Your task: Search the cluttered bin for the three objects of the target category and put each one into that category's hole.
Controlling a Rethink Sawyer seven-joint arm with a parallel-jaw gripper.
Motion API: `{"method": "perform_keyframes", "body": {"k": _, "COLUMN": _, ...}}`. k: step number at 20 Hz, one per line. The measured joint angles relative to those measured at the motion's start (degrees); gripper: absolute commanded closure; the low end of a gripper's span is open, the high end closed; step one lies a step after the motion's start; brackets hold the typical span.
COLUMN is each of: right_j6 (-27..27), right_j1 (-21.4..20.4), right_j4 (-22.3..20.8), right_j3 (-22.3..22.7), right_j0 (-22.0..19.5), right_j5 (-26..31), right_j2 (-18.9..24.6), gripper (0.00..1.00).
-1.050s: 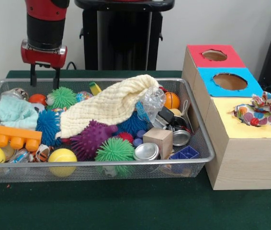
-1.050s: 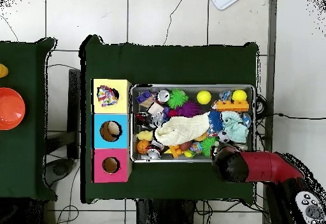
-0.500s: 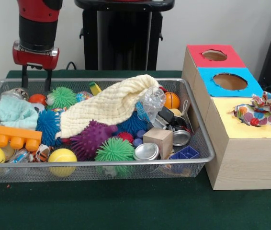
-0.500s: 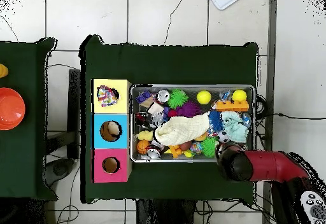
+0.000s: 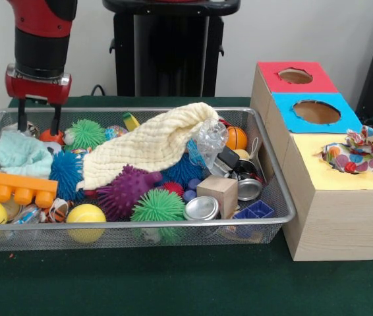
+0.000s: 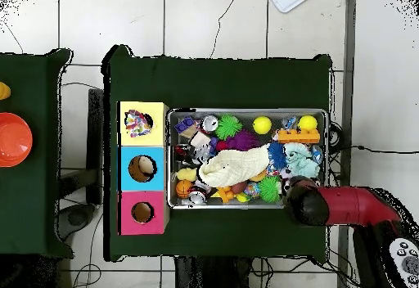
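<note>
On the green table (image 5: 173,283), the gripper (image 5: 39,125) (fingers spread, empty) hangs over the bin (image 5: 275,197).

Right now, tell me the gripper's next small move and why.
Probably a short descent. The gripper hangs open over the bin's far corner with nothing between its fingers, its tips just above the light blue cloth and a small orange ball. Which one it means to take I cannot tell.

Plain pale wall (image 5: 305,33) behind. Dark green cloth-covered table (image 5: 173,283) under the scene. Pale tiled floor (image 6: 213,27) with dark grout lines, thin black cables (image 6: 217,23) trailing across. Second green-topped table (image 6: 33,186) well away, carrying a round orange dish (image 6: 12,139).
</note>
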Motion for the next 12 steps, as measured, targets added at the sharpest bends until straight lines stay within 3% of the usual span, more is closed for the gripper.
{"method": "perform_keyframes", "body": {"k": 12, "right_j6": 0.0, "right_j1": 0.6, "right_j4": -4.2, "right_j3": -1.9, "right_j0": 0.1, "right_j5": -1.2, "right_j2": 0.5, "gripper": 0.0}}
